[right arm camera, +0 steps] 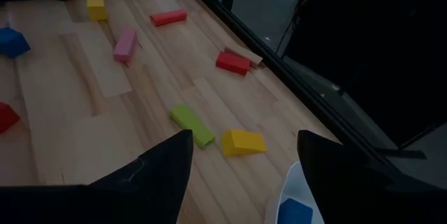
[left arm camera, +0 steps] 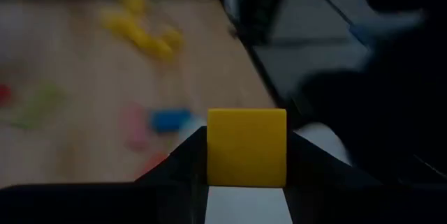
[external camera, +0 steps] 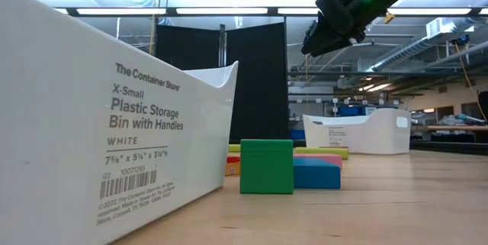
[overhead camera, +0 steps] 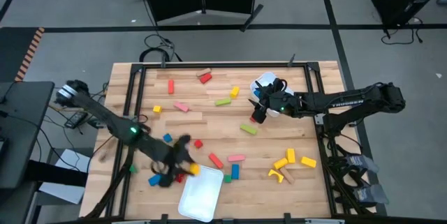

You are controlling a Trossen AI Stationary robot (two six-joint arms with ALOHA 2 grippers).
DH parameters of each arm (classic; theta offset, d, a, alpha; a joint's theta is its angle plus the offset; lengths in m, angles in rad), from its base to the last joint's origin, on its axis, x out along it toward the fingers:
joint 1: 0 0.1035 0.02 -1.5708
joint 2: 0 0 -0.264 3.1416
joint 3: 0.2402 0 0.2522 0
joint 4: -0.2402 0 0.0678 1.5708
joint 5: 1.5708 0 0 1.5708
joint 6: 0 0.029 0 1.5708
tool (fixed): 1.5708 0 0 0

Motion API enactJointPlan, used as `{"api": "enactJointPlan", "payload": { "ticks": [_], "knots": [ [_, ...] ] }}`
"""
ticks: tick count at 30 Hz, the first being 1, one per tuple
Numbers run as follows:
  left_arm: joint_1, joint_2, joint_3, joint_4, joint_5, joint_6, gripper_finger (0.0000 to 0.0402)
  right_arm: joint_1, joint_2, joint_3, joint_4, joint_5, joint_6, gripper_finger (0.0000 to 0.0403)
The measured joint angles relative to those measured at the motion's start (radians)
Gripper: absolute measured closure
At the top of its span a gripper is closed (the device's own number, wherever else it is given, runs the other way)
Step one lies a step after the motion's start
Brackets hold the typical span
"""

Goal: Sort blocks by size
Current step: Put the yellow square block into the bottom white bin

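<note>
A: Lighting? Overhead ceiling strips (external camera: 229, 11), bright w/ glare in low view.
B: Wrist views dim. Left wrist bg motion-blurred; only the yellow block (left arm camera: 246, 146) is sharp. Left arm (overhead camera: 150, 147) smeared.

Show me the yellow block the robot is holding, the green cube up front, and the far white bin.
yellow block (left arm camera: 246, 147), left wrist view, its front face.
green cube (external camera: 266, 166), low view, its front face.
far white bin (external camera: 358, 134), low view, its side wall.

bench (overhead camera: 209, 123): light wood planks | on it: blocks (overhead camera: 230, 161) scattered all around | white bin (overhead camera: 201, 195) at bench's near edge | second white bin (overhead camera: 265, 83) near far-right corner
</note>
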Motion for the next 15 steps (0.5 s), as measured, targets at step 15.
{"api": "enactJointPlan", "payload": {
  "ticks": [15],
  "knots": [
    [-0.029,0.397,0.148,-0.126,0.132,-0.312,0.0152,0.009,0.000,0.000,0.047,-0.053,-0.015,0.0137]
  ]
}}
